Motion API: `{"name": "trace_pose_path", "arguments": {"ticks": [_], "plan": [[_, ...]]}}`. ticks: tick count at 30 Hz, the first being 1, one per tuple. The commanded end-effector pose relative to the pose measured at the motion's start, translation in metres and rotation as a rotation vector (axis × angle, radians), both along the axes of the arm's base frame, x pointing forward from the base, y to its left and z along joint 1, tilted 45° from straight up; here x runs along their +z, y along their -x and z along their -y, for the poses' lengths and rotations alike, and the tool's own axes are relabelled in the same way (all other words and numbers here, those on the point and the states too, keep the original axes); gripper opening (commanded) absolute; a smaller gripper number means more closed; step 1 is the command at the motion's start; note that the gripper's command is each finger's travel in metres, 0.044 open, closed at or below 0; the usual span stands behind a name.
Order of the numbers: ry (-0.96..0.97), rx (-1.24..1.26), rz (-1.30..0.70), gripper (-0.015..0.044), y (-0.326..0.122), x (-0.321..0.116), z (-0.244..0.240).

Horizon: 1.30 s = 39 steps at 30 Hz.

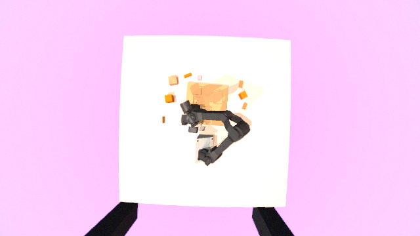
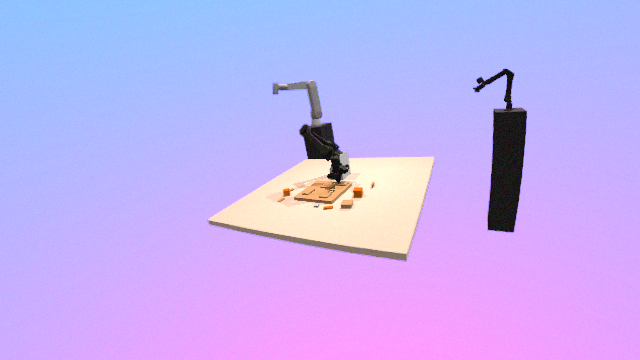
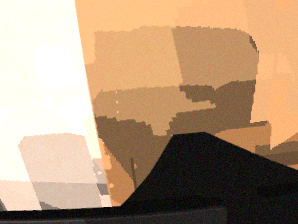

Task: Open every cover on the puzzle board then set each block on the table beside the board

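Note:
The tan puzzle board [image 1: 224, 88] [image 2: 312, 200] [image 3: 125, 12] lies flat, with low raised or outlined pieces on its far half. Whether each cover is open is too small to tell, and the arm hides much of the near half. My gripper [image 2: 338, 181] [image 3: 185, 139] is shut and empty, low over the board's near left part; its tips are hidden in the top view. A tan block [image 1: 173, 80] [image 2: 346, 204] and an orange block [image 1: 168, 98] [image 2: 358, 192] rest on the table left of the board. Another orange block [image 1: 243, 95] [image 2: 286, 192] rests to its right.
Small orange pieces [image 1: 188, 75] [image 1: 163, 119] [image 1: 241, 84] [image 1: 245, 105] and a pale cube [image 1: 199, 77] [image 2: 316, 205] lie around the board. A grey plate-like stand [image 1: 205, 143] is near the arm's base. Arm shadows fall across the board and table.

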State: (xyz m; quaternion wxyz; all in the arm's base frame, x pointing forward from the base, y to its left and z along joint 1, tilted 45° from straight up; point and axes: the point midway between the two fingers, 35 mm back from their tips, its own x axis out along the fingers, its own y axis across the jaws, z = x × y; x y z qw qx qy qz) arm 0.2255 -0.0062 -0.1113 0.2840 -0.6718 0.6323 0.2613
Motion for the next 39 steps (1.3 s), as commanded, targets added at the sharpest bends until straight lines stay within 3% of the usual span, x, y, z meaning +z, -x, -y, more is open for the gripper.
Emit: {"name": "trace_pose_path", "arguments": {"ticks": [1, 39], "plan": [[-0.011, -0.003, 0.001, 0.0, -0.001, 0.0, -0.006], [-0.004, 0.042, -0.043, 0.0, -0.002, 0.027, -0.037]]}}
